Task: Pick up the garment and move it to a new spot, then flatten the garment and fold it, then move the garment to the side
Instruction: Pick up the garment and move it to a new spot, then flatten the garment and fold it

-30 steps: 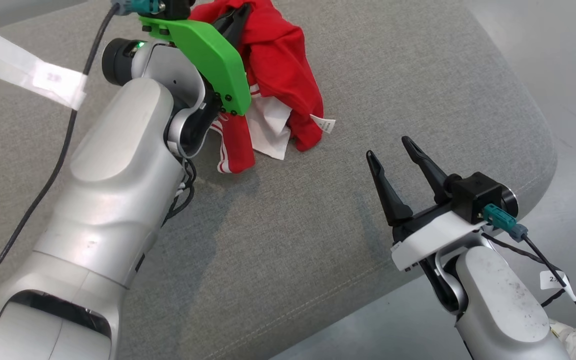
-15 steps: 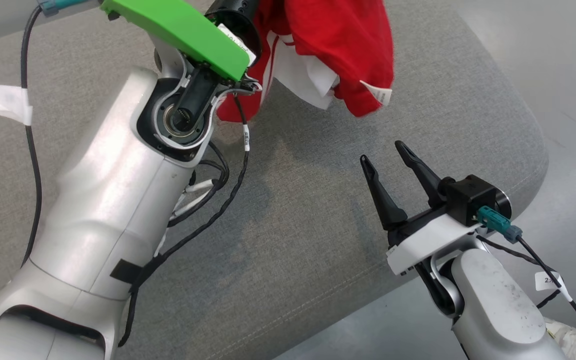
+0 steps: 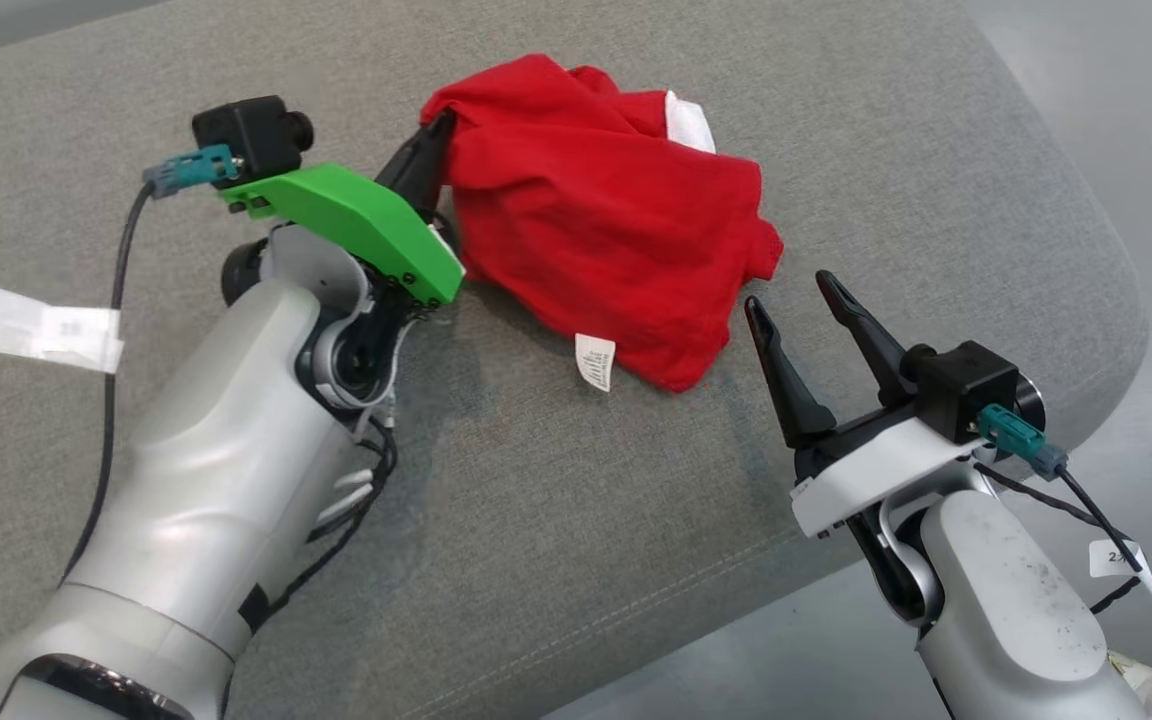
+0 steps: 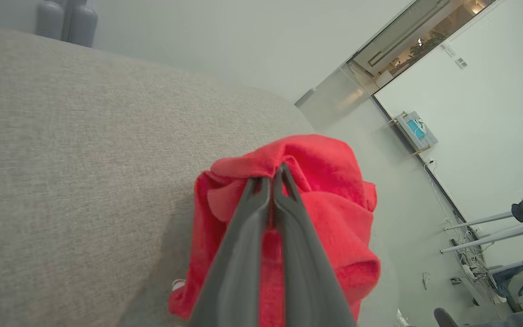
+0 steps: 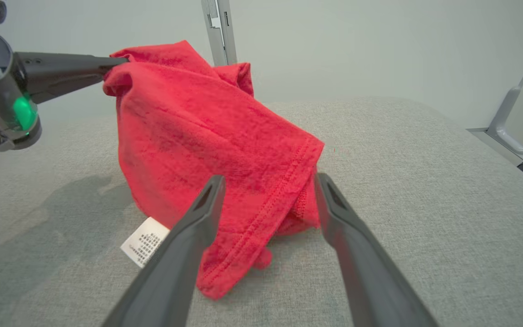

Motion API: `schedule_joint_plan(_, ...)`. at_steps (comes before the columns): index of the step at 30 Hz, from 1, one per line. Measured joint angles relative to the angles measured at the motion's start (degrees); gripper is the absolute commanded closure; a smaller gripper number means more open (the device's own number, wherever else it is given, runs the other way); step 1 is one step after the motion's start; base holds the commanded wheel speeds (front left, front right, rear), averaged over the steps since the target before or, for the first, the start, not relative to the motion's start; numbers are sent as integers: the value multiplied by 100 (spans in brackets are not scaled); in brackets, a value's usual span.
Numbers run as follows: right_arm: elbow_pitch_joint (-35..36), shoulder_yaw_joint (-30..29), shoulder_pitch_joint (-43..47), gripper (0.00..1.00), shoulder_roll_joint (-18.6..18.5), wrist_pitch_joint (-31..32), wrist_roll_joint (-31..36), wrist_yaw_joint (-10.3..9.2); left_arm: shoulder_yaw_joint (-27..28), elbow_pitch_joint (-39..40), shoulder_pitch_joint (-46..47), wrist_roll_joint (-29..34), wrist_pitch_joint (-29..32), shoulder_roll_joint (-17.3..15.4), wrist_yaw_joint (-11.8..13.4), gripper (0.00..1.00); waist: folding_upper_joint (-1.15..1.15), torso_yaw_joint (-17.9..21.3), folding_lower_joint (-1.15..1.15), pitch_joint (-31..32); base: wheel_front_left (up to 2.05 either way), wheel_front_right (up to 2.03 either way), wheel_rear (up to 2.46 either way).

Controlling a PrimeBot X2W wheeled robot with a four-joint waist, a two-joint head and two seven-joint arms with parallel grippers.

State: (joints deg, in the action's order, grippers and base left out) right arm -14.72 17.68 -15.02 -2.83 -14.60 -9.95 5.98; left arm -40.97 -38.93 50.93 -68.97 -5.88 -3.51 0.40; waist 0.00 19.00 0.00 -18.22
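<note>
Head view: we find the left gripper [image 3: 441, 128] clamped tight on a top fold of the garment [image 3: 606, 220]. The garment rests bunched on the far half of the cushion [image 3: 586, 520]. The right gripper [image 3: 788, 292] stands wide and empty, just beside the hem.

Left wrist view: the left gripper [image 4: 270, 177] pinches red cloth [image 4: 334, 213].

Right wrist view: the right gripper [image 5: 270, 178], spread wide, frames the hem; contact we cannot confirm.

A grey fabric cushion [image 3: 576, 540] sits on pale floor [image 3: 1116, 120].
</note>
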Motion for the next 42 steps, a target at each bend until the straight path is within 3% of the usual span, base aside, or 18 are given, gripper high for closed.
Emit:
schedule_joint_plan(6,-13,-91,-1,0,-1,0,58,0,-42,-374,84,310,-130,-355,114,73,0,-218,0,-3,0,0,0)
schedule_joint_plan(8,-33,-110,-1,0,-7,0,93,0,-145,-512,83,330,-84,-403,120,51,0,-299,0,1,0,0,0)
schedule_joint_plan(9,-49,-111,0,0,-10,0,107,0,-186,-569,81,338,-73,-405,124,34,0,-339,0,4,0,0,0)
schedule_joint_plan(10,-49,-111,0,0,-10,0,107,0,-186,-569,81,338,-73,-405,124,0,0,-339,0,4,0,0,0)
schedule_joint_plan(23,-149,-166,46,0,-32,0,205,18,-688,-1061,71,1227,-503,-713,270,0,0,-760,0,171,0,0,0)
schedule_joint_plan(26,-140,-285,74,0,-81,0,250,21,-721,-832,67,1267,-630,-550,248,0,0,-823,0,247,0,0,0)
schedule_joint_plan(32,-74,-337,140,0,-118,0,298,22,-1058,-76,46,1268,-622,180,-63,0,0,-890,0,285,0,0,0)
schedule_joint_plan(38,-37,-301,137,0,-76,0,303,23,-1502,99,-52,1399,-461,147,-138,0,0,-702,0,207,0,0,0)
schedule_joint_plan(42,-1,-268,137,0,-60,0,293,23,-1700,-13,-47,1639,-242,57,-15,0,0,-491,0,146,0,0,0)
